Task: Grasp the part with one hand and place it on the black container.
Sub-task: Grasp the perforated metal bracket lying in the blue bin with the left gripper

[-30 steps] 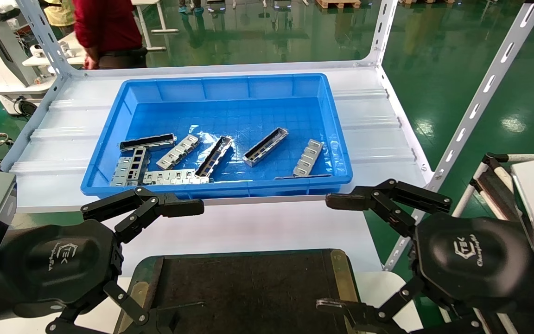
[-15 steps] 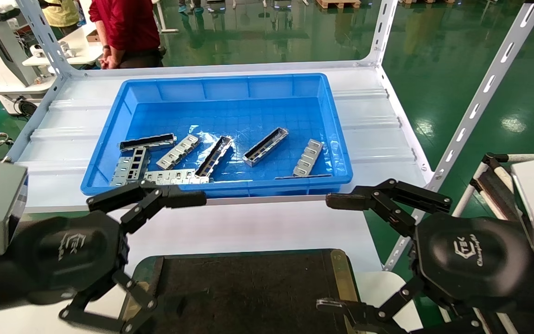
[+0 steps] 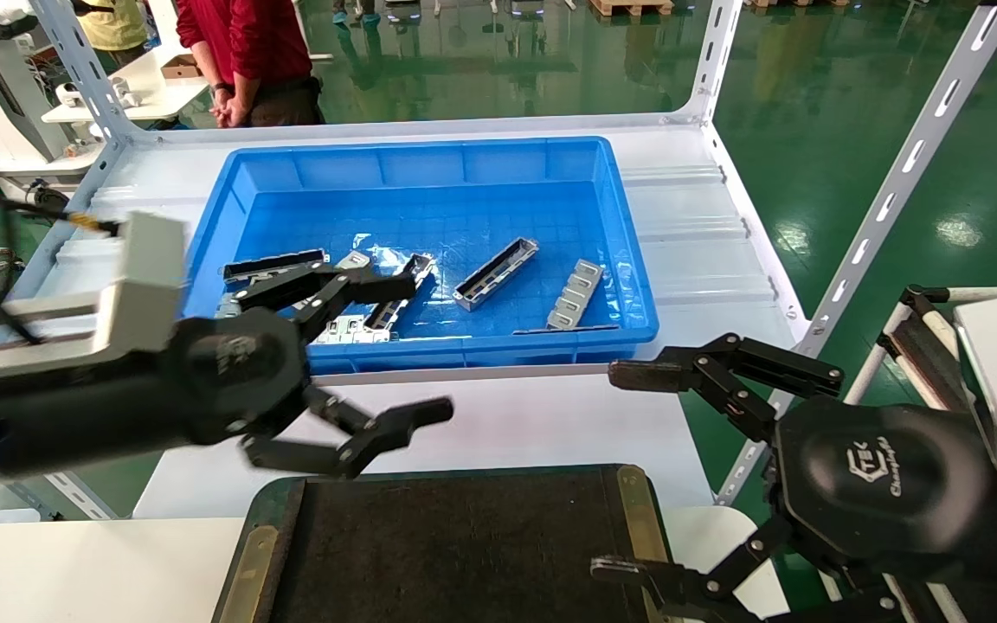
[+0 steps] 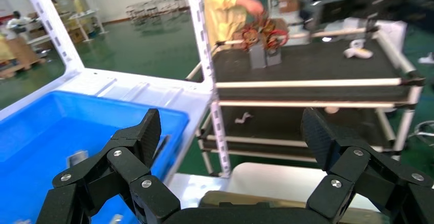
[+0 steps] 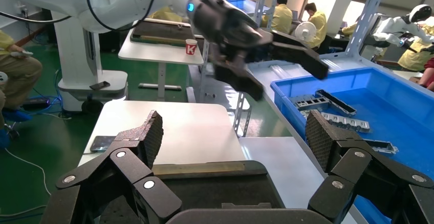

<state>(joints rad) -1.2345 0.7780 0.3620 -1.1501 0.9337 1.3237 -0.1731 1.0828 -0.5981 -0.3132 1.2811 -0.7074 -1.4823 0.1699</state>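
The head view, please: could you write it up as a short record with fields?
left gripper: open, empty, raised at the near-left edge of the blue bin
right gripper: open, empty, parked beside the black container
part: lying in the bin, untouched
black container: nothing on its visible surface
other metal pieces: scattered in the bin
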